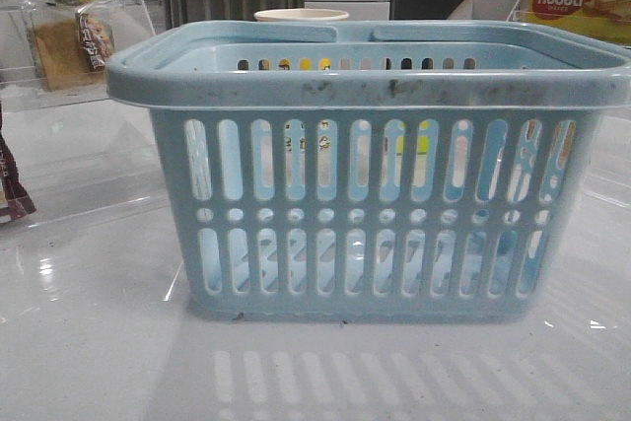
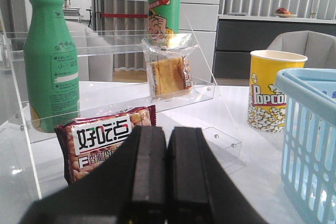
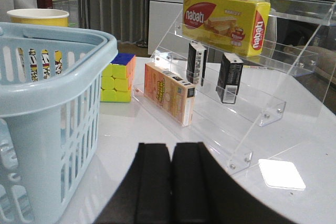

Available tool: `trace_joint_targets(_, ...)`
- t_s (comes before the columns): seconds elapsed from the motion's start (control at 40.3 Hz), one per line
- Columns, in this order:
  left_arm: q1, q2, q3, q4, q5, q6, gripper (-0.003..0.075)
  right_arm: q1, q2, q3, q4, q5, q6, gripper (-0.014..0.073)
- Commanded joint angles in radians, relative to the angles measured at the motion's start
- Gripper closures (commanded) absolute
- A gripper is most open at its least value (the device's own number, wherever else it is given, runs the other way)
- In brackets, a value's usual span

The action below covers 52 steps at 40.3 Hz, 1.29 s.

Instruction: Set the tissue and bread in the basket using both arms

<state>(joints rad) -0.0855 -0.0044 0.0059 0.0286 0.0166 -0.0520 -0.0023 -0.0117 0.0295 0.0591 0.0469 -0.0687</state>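
The light-blue basket (image 1: pixel 365 194) stands in the middle of the table; it also shows in the left wrist view (image 2: pixel 310 129) and the right wrist view (image 3: pixel 47 103). The bread (image 2: pixel 168 77), tan in a clear wrapper, leans on a clear acrylic shelf, beyond my left gripper (image 2: pixel 167 135), which is shut and empty. It also shows at the front view's far left (image 1: pixel 74 46). My right gripper (image 3: pixel 171 150) is shut and empty beside the basket. Two small black packs (image 3: pixel 229 77) stand on a clear stepped shelf; I cannot tell whether either is the tissue.
A maroon snack packet (image 2: pixel 105 140) and a green bottle (image 2: pixel 50 61) are near the left gripper. A popcorn cup (image 2: pixel 273 90) stands behind the basket. A nabati box (image 3: pixel 226 19), an orange box (image 3: pixel 169 93) and a puzzle cube (image 3: pixel 119 77) are on the right.
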Motion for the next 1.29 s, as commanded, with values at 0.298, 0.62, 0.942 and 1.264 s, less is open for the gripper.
trace_joint_targets(0.298,-0.008,-0.017,-0.004,0.002,-0.162,-0.002,0.0627,-0.005,-0.019,-0.029,0.007,-0.156,-0.003,0.0566)
trace_joint_targets(0.62,-0.008,0.023,-0.292,0.002,-0.068,-0.002,0.0627,-0.004,0.029,-0.354,0.02,0.066,-0.003,0.0566)
trace_joint_targets(0.942,-0.008,0.29,-0.657,0.019,0.212,-0.002,0.0627,-0.004,0.323,-0.711,0.02,0.353,-0.003,0.0566)
trace_joint_targets(1.264,-0.008,0.503,-0.733,0.019,0.392,-0.002,0.0627,-0.004,0.574,-0.778,0.02,0.54,-0.003,0.0566)
